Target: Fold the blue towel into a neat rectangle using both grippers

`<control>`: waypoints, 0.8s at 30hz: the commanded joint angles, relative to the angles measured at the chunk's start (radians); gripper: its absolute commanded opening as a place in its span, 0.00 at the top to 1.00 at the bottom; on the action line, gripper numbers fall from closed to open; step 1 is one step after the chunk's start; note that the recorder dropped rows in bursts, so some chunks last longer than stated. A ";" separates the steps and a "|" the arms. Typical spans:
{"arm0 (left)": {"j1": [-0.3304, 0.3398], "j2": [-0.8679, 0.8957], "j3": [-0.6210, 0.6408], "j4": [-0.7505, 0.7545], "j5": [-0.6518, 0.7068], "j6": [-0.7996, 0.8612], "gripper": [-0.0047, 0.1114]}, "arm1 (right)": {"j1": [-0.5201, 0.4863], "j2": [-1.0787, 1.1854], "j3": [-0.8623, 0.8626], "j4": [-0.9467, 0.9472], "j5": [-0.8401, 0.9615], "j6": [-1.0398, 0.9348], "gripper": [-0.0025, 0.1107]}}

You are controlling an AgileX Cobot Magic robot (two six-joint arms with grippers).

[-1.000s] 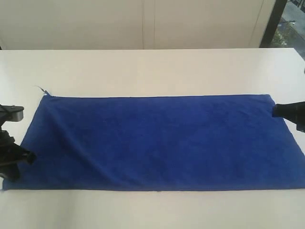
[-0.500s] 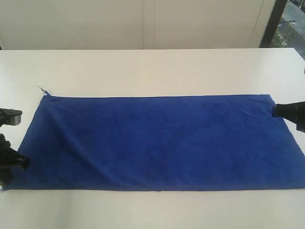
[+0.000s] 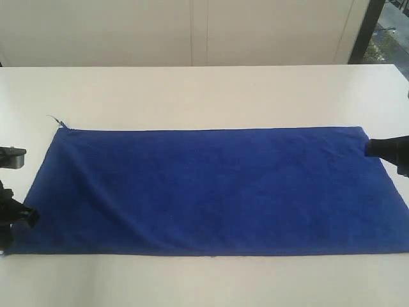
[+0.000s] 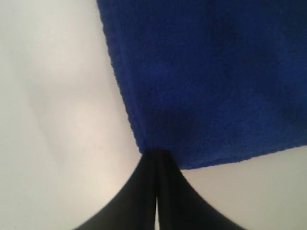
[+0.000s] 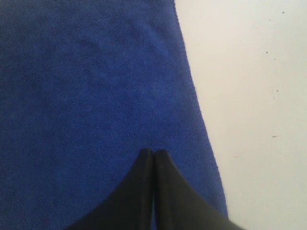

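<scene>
A long rectangular towel of deep royal-blue terry cloth [image 3: 217,188] is shown spread flat on a plain white table [image 3: 192,96], its long sides running left to right and its near long edge close to the table's near edge. A thin loose thread [image 3: 56,120] is seen sticking out from the towel's far left corner, and a soft diagonal ridge is raised in the cloth from that corner towards the middle of the near edge. The black left gripper [image 3: 27,216] is placed at the towel's near left corner; in the left wrist view its tips [image 4: 156,154] are pressed together, touching the very corner of the blue cloth [image 4: 211,76], and it cannot be told whether any cloth is caught between them. A small grey block on the left arm [image 3: 13,157] is seen just beyond the towel's left edge. The black right gripper [image 3: 370,147] is set at the towel's right end, near the far right corner; in the right wrist view its fingers [image 5: 153,153] are clenched over the blue cloth [image 5: 86,86], just inside the towel's edge, with bare table beside it. A cream panelled wall [image 3: 192,32] is seen behind the table.
</scene>
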 commanded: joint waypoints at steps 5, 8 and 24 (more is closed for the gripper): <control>-0.001 -0.097 -0.006 -0.037 -0.026 0.002 0.96 | 0.001 -0.007 0.001 -0.001 -0.013 -0.013 0.98; -0.001 -0.074 0.026 -0.089 -0.083 0.035 0.96 | 0.001 -0.007 0.001 -0.001 -0.013 -0.013 0.98; -0.001 -0.015 0.059 -0.081 -0.092 0.095 0.96 | 0.001 -0.007 0.001 -0.001 -0.010 -0.013 0.98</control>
